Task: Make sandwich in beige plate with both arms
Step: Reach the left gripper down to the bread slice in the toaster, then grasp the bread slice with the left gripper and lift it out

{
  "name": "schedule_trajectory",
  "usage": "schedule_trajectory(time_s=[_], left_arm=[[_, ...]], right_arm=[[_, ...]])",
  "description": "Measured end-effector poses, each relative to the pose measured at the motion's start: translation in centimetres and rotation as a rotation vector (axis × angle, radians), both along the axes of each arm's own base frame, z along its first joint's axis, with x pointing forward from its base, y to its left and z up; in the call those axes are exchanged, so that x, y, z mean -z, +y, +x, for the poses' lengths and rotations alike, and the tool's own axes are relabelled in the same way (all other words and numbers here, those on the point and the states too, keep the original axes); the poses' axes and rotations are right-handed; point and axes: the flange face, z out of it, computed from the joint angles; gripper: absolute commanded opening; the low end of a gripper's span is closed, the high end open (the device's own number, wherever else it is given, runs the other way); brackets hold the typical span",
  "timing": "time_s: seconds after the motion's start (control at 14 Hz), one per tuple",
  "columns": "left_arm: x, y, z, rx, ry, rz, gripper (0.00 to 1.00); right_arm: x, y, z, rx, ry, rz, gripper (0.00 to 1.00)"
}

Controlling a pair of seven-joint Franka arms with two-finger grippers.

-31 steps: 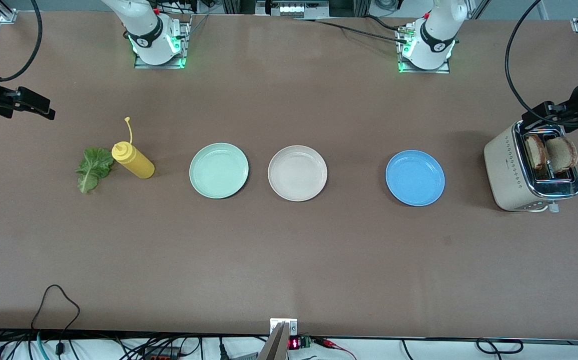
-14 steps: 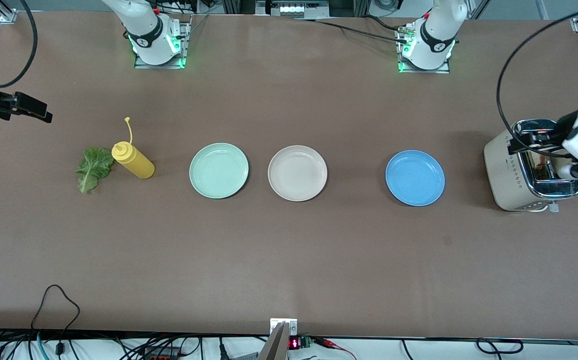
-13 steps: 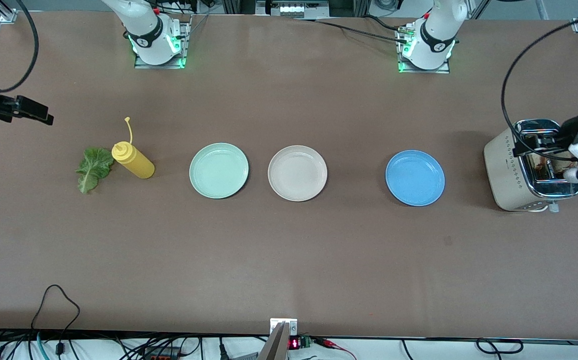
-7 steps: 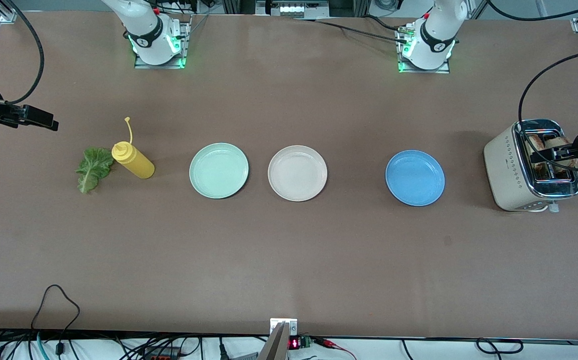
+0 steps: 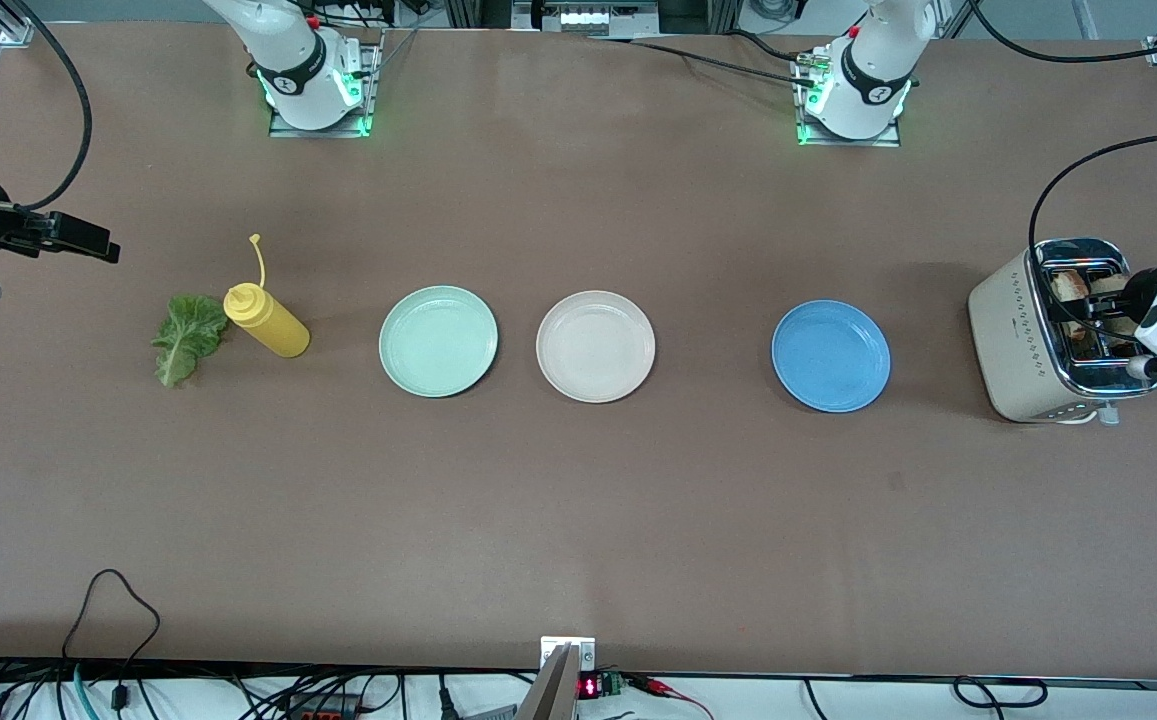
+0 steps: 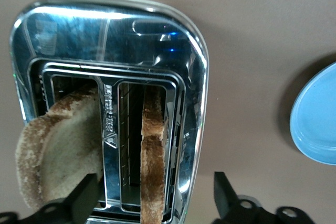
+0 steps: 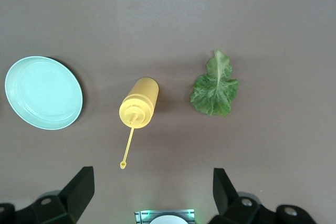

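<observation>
Left wrist view: my left gripper (image 6: 152, 203) hangs open over the toaster (image 6: 113, 51), bread (image 6: 154, 156) standing on edge along its slots. My right gripper (image 7: 152, 200) waits open above the lettuce (image 7: 214, 86).

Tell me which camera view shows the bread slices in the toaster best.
The left wrist view: it looks straight down into the toaster, showing both bread slices standing in the slots. The front view shows the slices small and partly hidden by the left arm. The right wrist view shows none of them.
</observation>
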Motion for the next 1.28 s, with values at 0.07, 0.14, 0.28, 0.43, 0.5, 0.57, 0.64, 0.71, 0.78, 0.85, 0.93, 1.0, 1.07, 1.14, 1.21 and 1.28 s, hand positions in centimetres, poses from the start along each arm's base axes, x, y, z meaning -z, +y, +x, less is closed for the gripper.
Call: schedule_trajectory(time_s=[0.07,0.14,0.28,0.43,0.5,0.57,0.64,0.71,0.78,0.85,0.93,1.0,1.07,1.14,1.21,1.28], left_arm=[[0.2,0.0,-0.1,0.0,0.003,-0.001,0.6],[0.2,-0.1,-0.1,0.001,0.005,-0.002,0.47],[0.6,-0.1,-0.2,0.001,0.012,-0.004,0.3],[1.2,0.2,-0.6,-0.005,0.026,-0.009,0.12],[1.4,0.3,-0.8,-0.008,0.032,-0.011,0.06],[1.4,0.3,-0.9,-0.009,0.036,-0.012,0.02],[1.4,0.4,-0.9,-0.009,0.038,-0.011,0.0],[1.2,0.4,-0.9,-0.008,0.037,-0.011,0.0],[0.9,0.2,-0.9,-0.006,0.035,-0.01,0.0],[0.3,0.1,-0.8,-0.003,0.027,-0.007,0.0],[-0.7,-0.1,-0.6,0.0,0.013,-0.002,0.0],[-2.1,-0.2,-0.5,0.002,-0.001,0.003,0.0],[-3.8,-0.3,-0.3,0.003,-0.014,0.009,0.0],[-5.7,-0.5,-0.2,0.003,-0.022,0.014,0.0],[-7.6,-0.7,-0.3,0.004,-0.023,0.018,0.0],[-9.6,-1.0,-0.4,0.008,-0.021,0.027,0.0]], right_arm=[[0.2,0.0,0.1,0.0,0.003,0.0,1.0],[0.4,0.0,0.2,0.0,0.007,0.0,1.0],[0.8,-0.1,0.3,0.001,0.014,0.001,1.0],[1.0,-0.1,0.4,0.001,0.016,0.001,1.0],[1.0,-0.1,0.4,0.001,0.015,0.001,1.0],[1.0,-0.1,0.4,0.001,0.015,0.001,1.0],[1.0,-0.1,0.4,0.001,0.013,0.001,1.0],[1.0,-0.1,0.5,0.001,0.012,0.001,1.0],[1.0,-0.1,0.5,0.001,0.011,0.001,1.0],[1.0,-0.1,0.5,0.001,0.011,0.001,1.0],[1.0,-0.1,0.5,0.001,0.012,0.001,1.0],[1.1,-0.1,0.5,0.001,0.013,0.001,1.0],[1.4,-0.1,0.6,0.001,0.018,0.001,1.0],[2.0,-0.1,0.8,0.001,0.029,0.001,1.0],[2.7,-0.1,1.1,0.001,0.043,0.002,1.0],[3.6,-0.1,1.4,0.001,0.059,0.003,1.0]])
